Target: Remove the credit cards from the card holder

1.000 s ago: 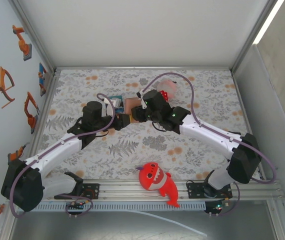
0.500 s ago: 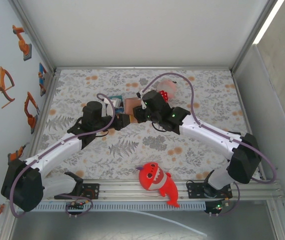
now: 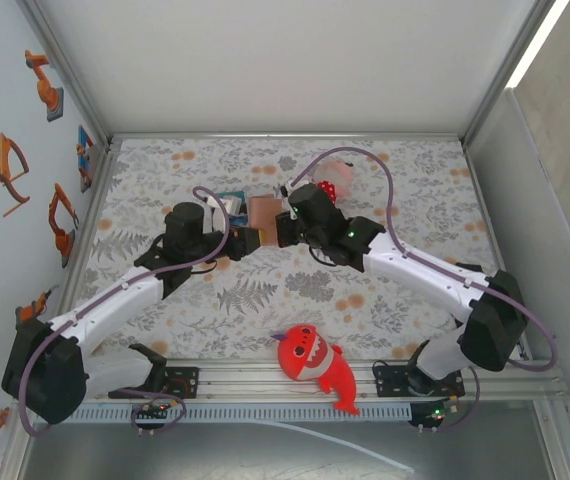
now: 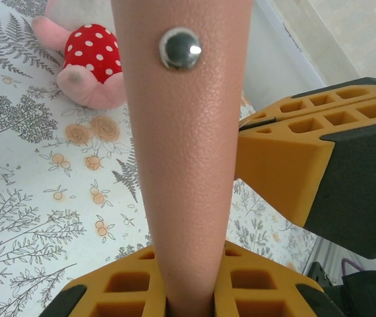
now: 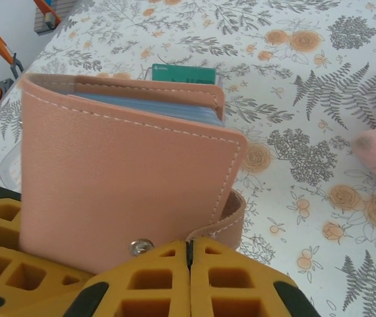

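Note:
The tan card holder (image 3: 263,210) is held upright above the table between both arms. My left gripper (image 3: 247,240) is shut on its lower edge; in the left wrist view the holder (image 4: 185,152) rises from between the orange fingers (image 4: 128,287). My right gripper (image 5: 189,254) is shut on the holder's closure tab (image 5: 233,212), beside the snap stud (image 5: 140,247). Blue-grey edges (image 5: 155,107) show in the holder's (image 5: 122,178) open top; I cannot tell whether they are credit cards or pockets. A teal flat piece (image 5: 183,73) lies on the table behind it.
A pink plush with a red polka-dot patch (image 3: 333,180) lies just behind the right gripper (image 3: 279,228). A red shark plush (image 3: 315,365) sits by the near rail. Walls close in the floral table (image 3: 405,200) on the left, back and right.
My right gripper has closed onto the closure tab, and its arm has shifted slightly to the right. The left arm and the holder have stayed still.

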Robot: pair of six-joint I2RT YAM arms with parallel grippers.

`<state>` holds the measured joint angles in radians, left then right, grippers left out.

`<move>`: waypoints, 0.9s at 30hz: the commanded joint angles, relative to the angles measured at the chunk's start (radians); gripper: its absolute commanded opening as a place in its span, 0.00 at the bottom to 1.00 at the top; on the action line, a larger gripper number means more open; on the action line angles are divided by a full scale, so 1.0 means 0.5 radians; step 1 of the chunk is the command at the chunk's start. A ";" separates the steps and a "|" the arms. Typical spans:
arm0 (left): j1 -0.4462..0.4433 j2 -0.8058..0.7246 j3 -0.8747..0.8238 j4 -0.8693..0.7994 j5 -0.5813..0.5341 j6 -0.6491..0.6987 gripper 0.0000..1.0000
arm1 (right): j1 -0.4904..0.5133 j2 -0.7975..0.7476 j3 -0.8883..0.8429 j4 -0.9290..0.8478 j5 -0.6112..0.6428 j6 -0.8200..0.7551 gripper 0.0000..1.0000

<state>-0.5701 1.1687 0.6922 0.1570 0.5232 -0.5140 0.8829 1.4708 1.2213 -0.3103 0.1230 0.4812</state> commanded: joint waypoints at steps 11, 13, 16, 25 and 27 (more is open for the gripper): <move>-0.016 -0.191 0.076 0.021 0.224 0.160 0.08 | -0.201 -0.275 -0.254 0.249 -0.363 0.037 0.37; -0.016 -0.217 0.080 0.019 0.260 0.169 0.08 | -0.252 -0.332 -0.350 0.392 -0.525 0.070 0.38; -0.016 -0.252 0.082 0.021 0.319 0.174 0.08 | -0.342 -0.420 -0.489 0.619 -0.772 0.129 0.40; -0.019 -0.300 0.080 0.132 0.575 0.140 0.09 | -0.508 -0.608 -0.827 1.231 -1.338 0.258 0.47; -0.019 -0.301 0.086 0.143 0.602 0.137 0.09 | -0.507 -0.630 -0.833 1.234 -1.381 0.236 0.48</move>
<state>-0.5755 1.0458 0.6937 0.1696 0.7544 -0.4541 0.6312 1.1893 0.8104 0.1940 -0.4652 0.5907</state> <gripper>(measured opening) 0.155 0.474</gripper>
